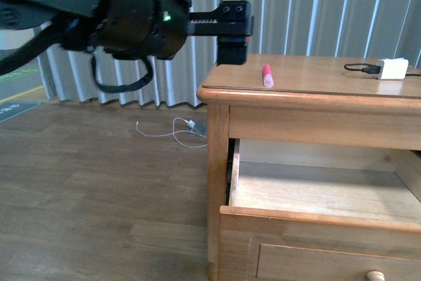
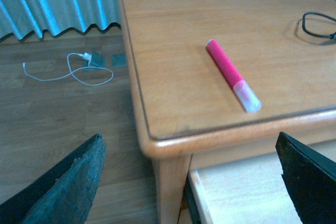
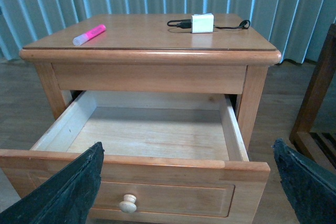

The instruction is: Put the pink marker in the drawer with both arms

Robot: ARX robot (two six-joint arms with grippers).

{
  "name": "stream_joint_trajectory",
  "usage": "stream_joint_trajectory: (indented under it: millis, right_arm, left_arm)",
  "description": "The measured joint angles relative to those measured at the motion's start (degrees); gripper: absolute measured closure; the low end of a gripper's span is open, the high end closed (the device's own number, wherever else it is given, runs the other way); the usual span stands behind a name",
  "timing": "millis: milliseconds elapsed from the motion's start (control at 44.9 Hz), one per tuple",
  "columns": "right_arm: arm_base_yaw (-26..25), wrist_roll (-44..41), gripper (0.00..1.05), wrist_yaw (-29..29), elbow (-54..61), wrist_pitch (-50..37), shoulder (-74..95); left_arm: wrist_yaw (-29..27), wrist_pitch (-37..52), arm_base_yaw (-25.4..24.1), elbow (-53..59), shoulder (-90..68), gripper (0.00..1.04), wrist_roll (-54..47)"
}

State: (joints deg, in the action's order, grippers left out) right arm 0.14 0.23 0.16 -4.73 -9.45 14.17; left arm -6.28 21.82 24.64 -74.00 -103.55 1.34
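Note:
The pink marker (image 1: 268,75) lies on the nightstand top (image 1: 316,87) near its left front corner, pale cap toward the front; it also shows in the left wrist view (image 2: 231,73) and the right wrist view (image 3: 89,34). The drawer (image 1: 316,218) is pulled open and its pale interior is empty; its front panel (image 3: 157,192) carries a round knob (image 3: 127,203). My left gripper (image 1: 232,47) is open and empty, hovering above the nightstand's left front corner, short of the marker (image 2: 191,182). My right gripper (image 3: 189,190) is open and empty, in front of the drawer front.
A white charger block (image 1: 392,69) with a black cable (image 2: 315,24) sits at the back right of the top (image 3: 202,23). A white cable (image 1: 174,129) lies on the wood floor left of the nightstand. Dark wooden furniture (image 3: 315,103) stands to the right. Curtains hang behind.

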Motion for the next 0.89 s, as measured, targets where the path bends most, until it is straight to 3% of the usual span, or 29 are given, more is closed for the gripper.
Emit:
stream_joint_trajectory:
  millis: [379, 891]
  right_arm:
    - [0.00, 0.00, 0.09, -0.02, 0.00, 0.00, 0.00]
    - [0.00, 0.00, 0.09, 0.00, 0.00, 0.00, 0.00]
  left_arm:
    - [-2.21, -9.38, 3.98, -31.80, -23.85, 0.06, 2.38]
    - [-6.01, -22.88, 5.53, -51.80, -36.22, 0.06, 2.14]
